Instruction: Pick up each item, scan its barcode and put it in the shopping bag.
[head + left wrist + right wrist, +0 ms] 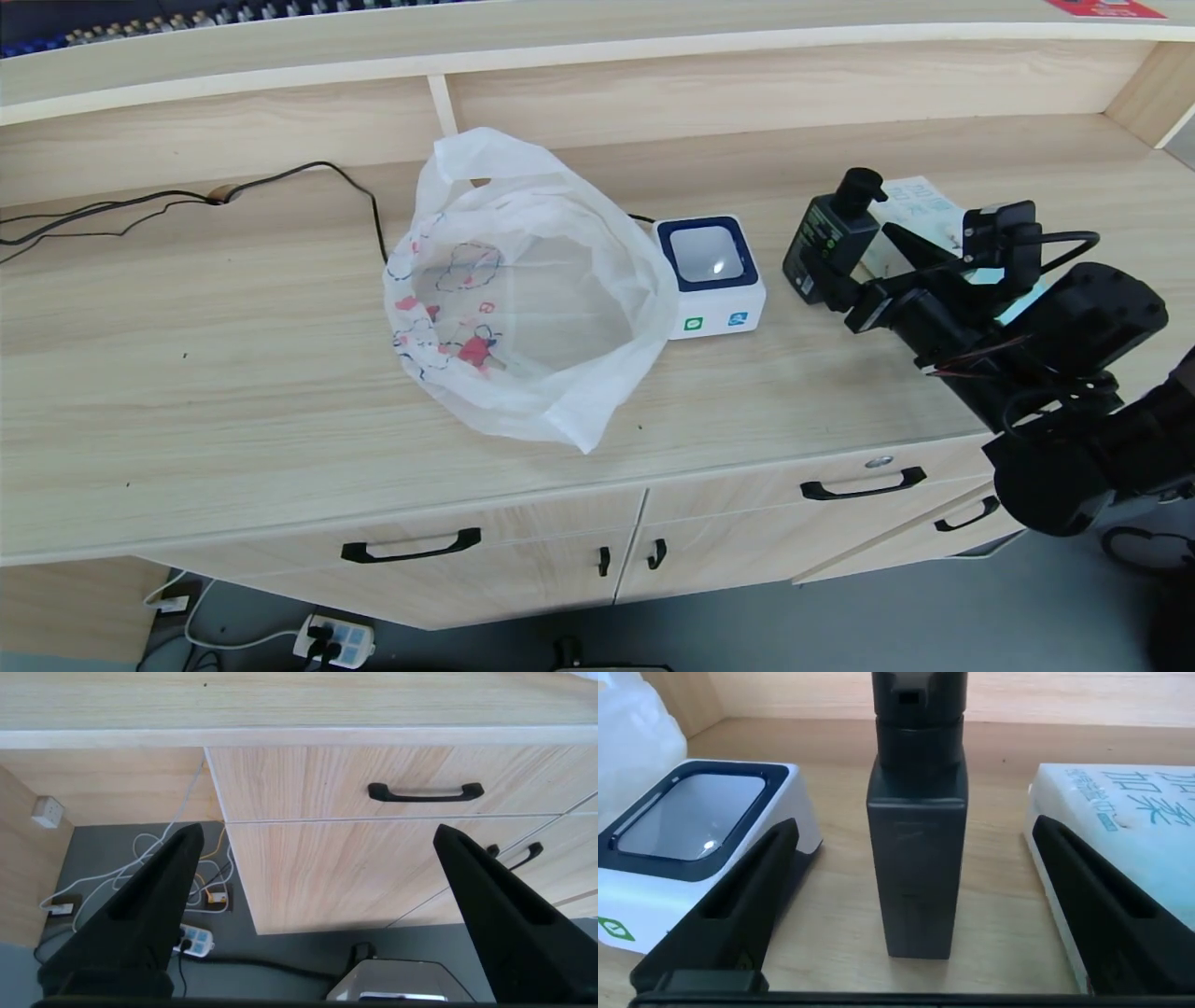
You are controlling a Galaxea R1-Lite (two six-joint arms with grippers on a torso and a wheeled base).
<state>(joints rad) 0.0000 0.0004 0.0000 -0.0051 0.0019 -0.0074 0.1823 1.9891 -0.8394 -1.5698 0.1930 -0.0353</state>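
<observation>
The left gripper [318,917] is held higher than the table top, out past the front edge, its fingers spread wide and holding nothing. On the table [187,373], left of centre in the head view, the white shopping bag [523,289] slumps with its mouth open. Just right of it sits the small white barcode scanner [709,275], glass facing up. Farther right, a dark pump bottle [826,247] stands upright, with the right gripper [868,275] drawn up around it, fingers wide apart on either side and seemingly not yet touching. A pale packet [920,210] lies close behind, at the right of the frame.

The bottle is tall and narrow, so an off-centre squeeze could tip it onto the scanner or the packet. Smooth sides may slip in a light grip. A finger may also cover the label, spoiling the scan, and the limp bag could fold shut if the bottle catches its rim.
</observation>
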